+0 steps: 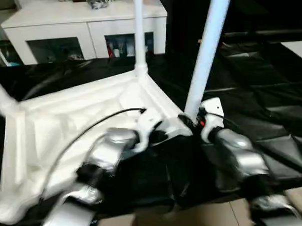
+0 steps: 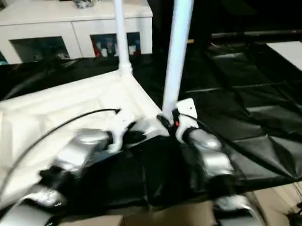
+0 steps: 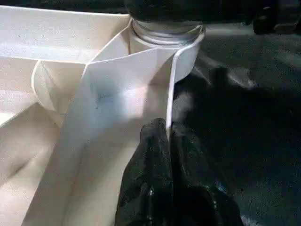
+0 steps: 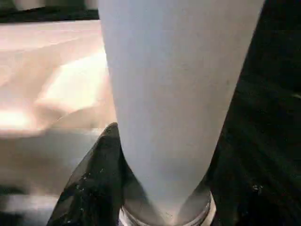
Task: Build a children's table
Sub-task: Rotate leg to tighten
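Two pincers — right (image 1: 191, 122) clasps leg (image 1: 208, 50), left (image 3: 167, 136) closed.

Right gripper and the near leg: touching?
Touching. In the right wrist view the right gripper has a black finger pressed against the leg near its base.

1. Looks like a home-style room or mock-up: a white cabinet (image 1: 87, 25) with glass doors stands at the back.
2. Small colourful items sit behind its glass.
3. Black sheeting (image 1: 271, 112) covers the work area.
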{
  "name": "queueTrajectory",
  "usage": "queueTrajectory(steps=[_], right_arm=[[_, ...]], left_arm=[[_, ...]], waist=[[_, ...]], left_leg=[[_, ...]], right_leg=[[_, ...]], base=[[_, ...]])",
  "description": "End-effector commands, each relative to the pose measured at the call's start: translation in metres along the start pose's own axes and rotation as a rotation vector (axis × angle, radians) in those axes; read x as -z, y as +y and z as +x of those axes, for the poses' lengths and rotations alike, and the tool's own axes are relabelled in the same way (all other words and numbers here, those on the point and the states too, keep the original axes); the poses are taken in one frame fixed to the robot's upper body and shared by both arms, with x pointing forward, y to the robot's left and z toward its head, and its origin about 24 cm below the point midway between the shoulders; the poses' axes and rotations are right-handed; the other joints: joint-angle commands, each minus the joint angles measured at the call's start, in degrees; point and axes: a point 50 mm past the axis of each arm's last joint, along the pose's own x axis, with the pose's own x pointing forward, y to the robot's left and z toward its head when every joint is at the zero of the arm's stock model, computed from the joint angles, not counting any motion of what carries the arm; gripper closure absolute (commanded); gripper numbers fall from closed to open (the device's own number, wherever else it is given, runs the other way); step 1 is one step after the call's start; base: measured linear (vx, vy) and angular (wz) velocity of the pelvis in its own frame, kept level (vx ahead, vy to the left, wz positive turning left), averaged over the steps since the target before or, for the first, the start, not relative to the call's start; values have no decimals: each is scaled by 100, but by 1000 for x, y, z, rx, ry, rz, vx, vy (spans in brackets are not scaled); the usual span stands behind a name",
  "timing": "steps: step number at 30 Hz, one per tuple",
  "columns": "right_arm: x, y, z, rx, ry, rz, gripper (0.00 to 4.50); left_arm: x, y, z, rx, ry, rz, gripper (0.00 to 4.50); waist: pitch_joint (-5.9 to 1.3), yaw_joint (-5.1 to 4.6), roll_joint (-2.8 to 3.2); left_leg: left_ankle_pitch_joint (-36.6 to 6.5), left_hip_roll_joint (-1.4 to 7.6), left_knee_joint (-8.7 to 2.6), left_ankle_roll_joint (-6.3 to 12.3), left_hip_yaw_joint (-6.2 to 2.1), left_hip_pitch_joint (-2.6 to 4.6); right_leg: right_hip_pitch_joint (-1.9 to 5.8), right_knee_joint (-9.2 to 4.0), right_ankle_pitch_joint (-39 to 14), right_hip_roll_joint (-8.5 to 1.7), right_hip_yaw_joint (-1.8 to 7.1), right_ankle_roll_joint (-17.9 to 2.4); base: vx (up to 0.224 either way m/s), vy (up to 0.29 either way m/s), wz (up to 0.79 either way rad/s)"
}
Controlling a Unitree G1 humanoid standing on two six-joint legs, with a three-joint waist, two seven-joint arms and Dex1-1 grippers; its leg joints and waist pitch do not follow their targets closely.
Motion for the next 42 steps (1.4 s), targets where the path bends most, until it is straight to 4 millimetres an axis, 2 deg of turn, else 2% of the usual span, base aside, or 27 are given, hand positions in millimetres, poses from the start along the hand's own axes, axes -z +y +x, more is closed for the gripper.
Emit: queueTrajectory(steps=[1,2,3,6,10,15,16,17,19,20,21,23,27,28,29,30,31,32,33,34,35,36,37,38,39,40,42], right_arm=[[33,12,0,65,151,54,249],[32,18,4,95,146,79,251],[30,23,7,118,142,92,251],[27,31,11,144,132,133,253],[24,35,14,150,127,124,253],[21,35,13,142,87,136,253],[19,34,13,138,67,154,198],[17,33,13,139,51,166,184],[10,29,12,153,11,150,178],[7,26,10,164,-6,117,156],[5,24,9,164,-21,89,156],[-2,17,1,108,-79,-19,156],[-2,8,-10,46,-100,-89,156],[-2,4,-18,-23,-113,-111,156],[-3,-4,-33,-134,-136,-131,156],[-4,-7,-38,-170,-141,-128,156],[-4,-8,-41,-187,-144,-127,156],[-5,-10,-45,-211,-151,-118,156],[-7,-12,-49,-234,-158,-118,151],[-9,-12,-54,-276,-163,-113,149],[-11,-11,-58,-318,-170,-126,149],[-14,-10,-62,-372,-180,-136,149],[-15,-9,-62,-386,-183,-136,149],[-16,-8,-63,-398,-188,-136,149],[-18,-7,-63,-406,-198,-133,149],[-25,-5,-60,-407,-228,-108,149],[-31,0,-56,-409,-252,-78,149]], left_arm=[[2,13,1,-162,17,-56,450],[0,12,6,-178,15,-52,450],[-2,10,10,-181,17,-49,450],[-5,7,15,-181,24,-35,450],[-6,5,17,-175,26,-20,450],[-4,4,18,-144,26,-1,450],[-4,4,18,-137,23,4,450],[-4,3,18,-133,22,6,450],[-6,2,18,-107,4,30,450],[-6,1,19,-93,-2,43,450],[-7,0,19,-80,-9,59,450],[-9,-2,19,-50,-26,71,450],[-11,-3,19,-40,-41,86,450],[-13,-3,19,-28,-56,107,450],[-15,-4,19,-20,-79,130,450],[-16,-4,19,-21,-88,137,450],[-17,-3,19,-21,-92,140,450],[-18,-3,19,-33,-98,147,450],[-19,-2,19,-27,-112,122,422],[-19,-2,18,-10,-120,96,406],[-21,-2,17,6,-134,83,406],[-23,-3,15,31,-150,72,392],[-24,-3,15,38,-154,72,392],[-24,-3,14,42,-158,75,373],[-25,-2,13,44,-162,80,364],[-26,-1,11,44,-181,80,358],[-29,2,6,42,-207,73,341]], waist=[[-214,-24,-42],[-227,-12,-17],[-231,-18,-26],[-251,4,-16],[-241,-4,-31],[-230,5,-43],[-225,10,-38],[-223,15,-39],[-224,5,-45],[-248,-8,-47],[-259,-13,-28],[-260,23,-38],[-267,47,-53],[-266,71,-2],[-276,110,-34],[-283,132,-11],[-281,150,-16],[-295,154,-8],[-318,158,-24],[-323,173,14],[-324,167,19],[-331,171,15],[-347,184,28],[-385,195,56],[-399,181,59],[-417,186,40],[-426,184,42]], left_leg=[[-2574,179,-541,-197,-127,143],[-2581,181,-547,-208,-128,160],[-2590,178,-562,-212,-129,165],[-2364,194,-611,-138,-134,112],[-2436,186,-626,-117,-129,97],[-2473,189,-633,-71,-119,110],[-2472,192,-638,-61,-119,112],[-2477,196,-640,-59,-116,117],[-2432,187,-651,-25,-129,74],[-2209,190,-669,-25,-152,5],[-2042,208,-678,-30,-154,-2],[-1986,217,-641,46,-87,77],[-1846,208,-617,158,-68,45],[-1689,212,-615,228,-71,30],[-1544,218,-584,379,-57,28],[-1490,221,-571,449,-57,37],[-1466,234,-565,520,-57,35],[-1235,231,-555,588,-65,-10],[-1016,217,-523,674,-63,-29],[-919,227,-513,710,-67,-22],[-781,218,-496,823,-58,-32],[-766,213,-483,857,-52,-34],[-711,222,-472,884,-56,-27],[-463,243,-436,985,-63,-29],[-208,245,-402,1099,-71,-64],[-99,243,-374,1201,-63,-56],[24,256,-351,1304,-67,-69]], right_leg=[[45,-622,-2842,-257,123,-818],[22,-644,-2793,-263,139,-763],[18,-655,-2697,-257,138,-759],[74,-624,-2092,-248,142,-811],[83,-621,-2021,-259,148,-860],[63,-656,-2148,-270,158,-820],[59,-669,-2185,-275,162,-810],[53,-673,-2209,-279,166,-803],[78,-678,-2269,-292,164,-759],[141,-641,-2120,-297,151,-733],[150,-621,-1842,-279,137,-755],[101,-632,-1532,-264,162,-896],[128,-631,-1534,-282,174,-970],[151,-619,-1381,-287,173,-983],[181,-615,-1153,-280,173,-974],[186,-606,-1045,-279,175,-990],[189,-603,-958,-277,178,-1011],[208,-554,-712,-287,169,-1120],[238,-522,-471,-287,151,-1202],[229,-507,-351,-292,151,-1242],[233,-482,-192,-288,135,-1398],[236,-486,-174,-286,131,-1423],[244,-464,-91,-292,135,-1451],[226,-410,289,-288,137,-1534],[214,-356,695,-271,123,-1609],[199,-335,911,-271,114,-1678],[180,-299,1024,-271,105,-1776]], base=[[0,0,0],[0,0,0],[0,0,0],[0,0,0],[0,0,0],[0,0,0],[0,0,0],[0,0,0],[0,0,0],[0,0,0],[0,0,0],[0,0,0],[0,0,0],[0,0,0],[0,0,0],[0,0,0],[70,-11,4],[0,0,0],[0,0,0],[0,0,0],[0,0,0],[0,0,0],[0,0,0],[0,0,0],[0,0,0],[0,0,0],[0,0,0]])
